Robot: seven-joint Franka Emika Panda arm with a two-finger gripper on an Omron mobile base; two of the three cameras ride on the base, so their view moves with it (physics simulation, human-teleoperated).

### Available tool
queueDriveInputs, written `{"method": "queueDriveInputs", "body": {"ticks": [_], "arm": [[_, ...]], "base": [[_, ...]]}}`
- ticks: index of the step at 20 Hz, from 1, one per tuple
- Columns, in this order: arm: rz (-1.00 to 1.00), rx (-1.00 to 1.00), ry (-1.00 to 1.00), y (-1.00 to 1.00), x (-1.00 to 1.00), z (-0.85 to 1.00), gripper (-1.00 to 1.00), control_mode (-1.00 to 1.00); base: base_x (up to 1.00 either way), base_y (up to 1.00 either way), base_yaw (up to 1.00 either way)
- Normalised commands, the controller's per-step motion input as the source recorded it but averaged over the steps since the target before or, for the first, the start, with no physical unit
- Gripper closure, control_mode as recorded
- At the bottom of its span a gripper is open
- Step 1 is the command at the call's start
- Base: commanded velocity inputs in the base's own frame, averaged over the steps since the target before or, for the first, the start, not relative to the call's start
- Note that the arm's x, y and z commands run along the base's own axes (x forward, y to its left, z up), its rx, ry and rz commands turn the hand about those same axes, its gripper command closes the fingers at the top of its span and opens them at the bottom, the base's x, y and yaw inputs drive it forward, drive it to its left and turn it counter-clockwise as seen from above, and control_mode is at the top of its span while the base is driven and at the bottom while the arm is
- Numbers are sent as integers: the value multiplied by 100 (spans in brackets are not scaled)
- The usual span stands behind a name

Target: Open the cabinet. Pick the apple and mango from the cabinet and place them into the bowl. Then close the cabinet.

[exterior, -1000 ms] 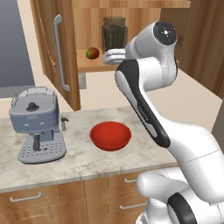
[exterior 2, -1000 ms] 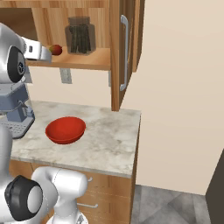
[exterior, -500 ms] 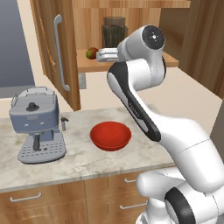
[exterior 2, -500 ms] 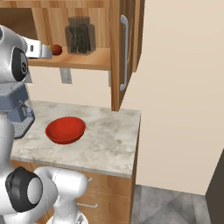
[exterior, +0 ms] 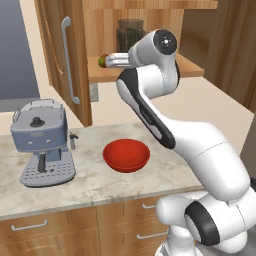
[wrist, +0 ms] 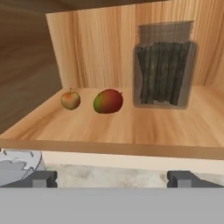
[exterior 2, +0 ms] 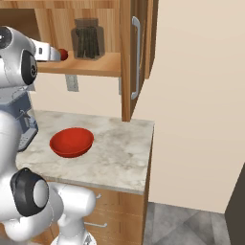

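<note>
We see the cabinet standing open above a kitchen counter, its shelf carrying the apple and, just beside it at its three o'clock, the mango. In the hand view both fruits sit up around eleven o'clock from our gripper, well apart from its fingertips, which stand spread wide with nothing between them, short of the shelf's front edge. A glass jar of dark contents stands upright at the mango's three o'clock, near the back wall. From the left base view we find the arm rising from the lower right, folding back at its elbow and reaching its hand level toward the shelf, at nine o'clock from its dark-capped wrist joint; the gripper sits at the shelf's front edge. The bowl rests empty on the marbled counter directly below the hand. A grey coffee machine stands at the bowl's nine o'clock, apart from it. From the right base view we see the right cabinet door swung out, its long silver handle vertical, with a beige wall beyond and wooden drawers under the counter.
</note>
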Motion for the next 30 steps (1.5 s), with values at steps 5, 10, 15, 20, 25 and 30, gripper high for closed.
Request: {"method": "queueDriveInputs", "body": {"ticks": [5,10,15,20,25,30], "arm": [[0,0,0,15,33,0,-100,-100],[0,0,0,7,34,-1,-100,-100],[0,0,0,7,33,-4,-100,-100],[0,0,0,4,31,-2,-100,-100],[0,0,0,2,30,-12,-100,-100],[0,0,0,8,29,-10,-100,-100]], "base": [[0,0,0],[0,0,0],[0,0,0],[0,0,0],[0,0,0],[0,0,0]]}}
